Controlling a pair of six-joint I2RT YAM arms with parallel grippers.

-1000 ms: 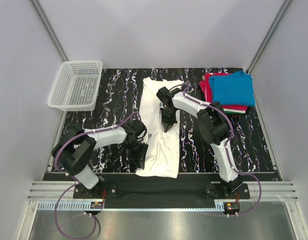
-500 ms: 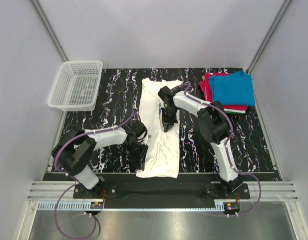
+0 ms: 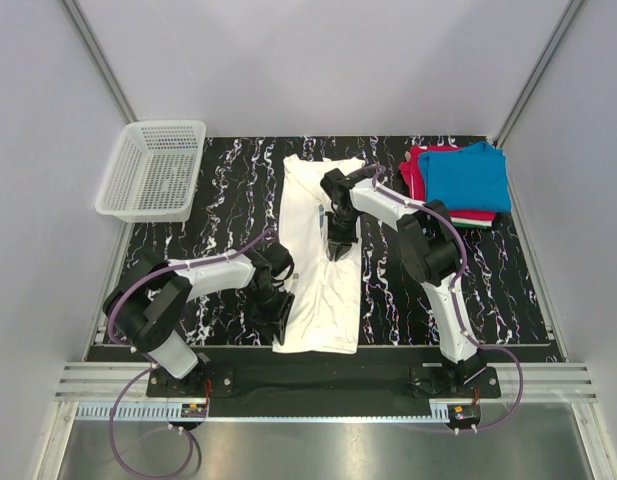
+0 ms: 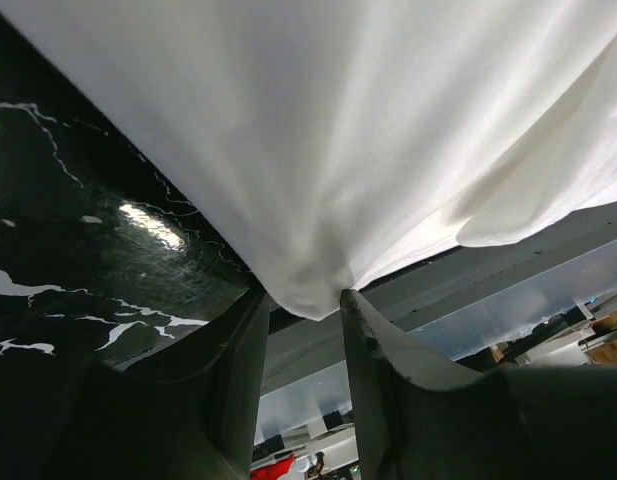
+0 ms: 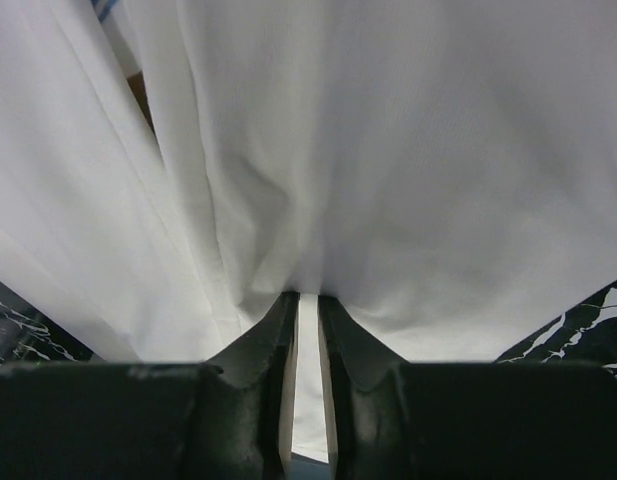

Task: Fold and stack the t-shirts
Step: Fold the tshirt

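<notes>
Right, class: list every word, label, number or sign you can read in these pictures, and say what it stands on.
None can be read.
The white cloth t-shirt carries a small dark mark on the left arm's side, too small to read from above.
Both wrist views show white cloth with no readable print.

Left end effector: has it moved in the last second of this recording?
Yes, slightly. The left end effector has slid left, toward the side where the basket sits, with its fingers part open at the white t-shirt's left edge.
</notes>
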